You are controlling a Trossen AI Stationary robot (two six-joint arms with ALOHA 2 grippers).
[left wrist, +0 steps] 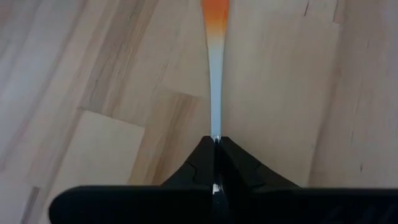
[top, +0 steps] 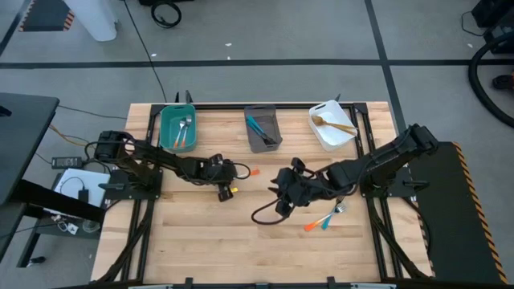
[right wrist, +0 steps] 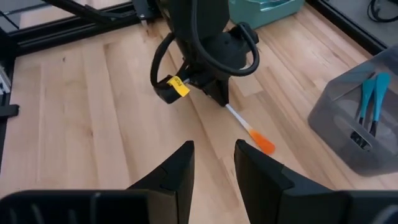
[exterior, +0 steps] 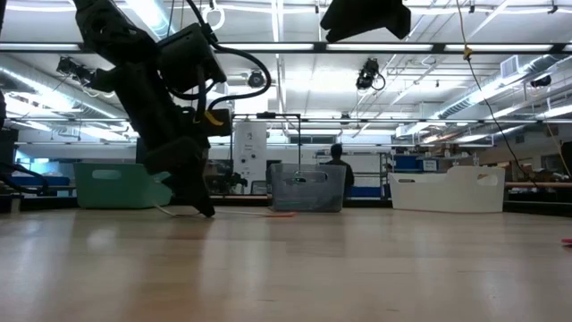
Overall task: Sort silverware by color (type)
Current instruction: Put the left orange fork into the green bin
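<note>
My left gripper (top: pixel 239 171) is low over the table's middle, shut on an orange-handled fork (top: pixel 252 171) whose handle points toward the right. The same fork (right wrist: pixel 249 132) also shows in the right wrist view. My right gripper (top: pixel 279 186) hovers just right of it, open and holding nothing, its fingers (right wrist: pixel 180 167) aimed at the left gripper (right wrist: pixel 214 93). An orange fork (top: pixel 312 226) and a blue fork (top: pixel 329 218) lie flat on the table near the right arm. My left gripper pinches the orange fork by its silvery metal end (left wrist: pixel 215 127) between its two shut fingers (left wrist: pixel 196 165). The fingers slant down from the table's left and lie along the fork. The fork runs straight out ahead of them, low and about level with the table top (exterior: pixel 268 214).
Along the far edge stand a teal bin (top: pixel 166 128) with orange forks, a grey bin (top: pixel 250 128) with blue forks and a white bin (top: pixel 321 132) with two golden-tan pieces. A black cable loop (top: pixel 265 213) hangs below the right gripper. A person (exterior: pixel 337 170) stands beyond the table.
</note>
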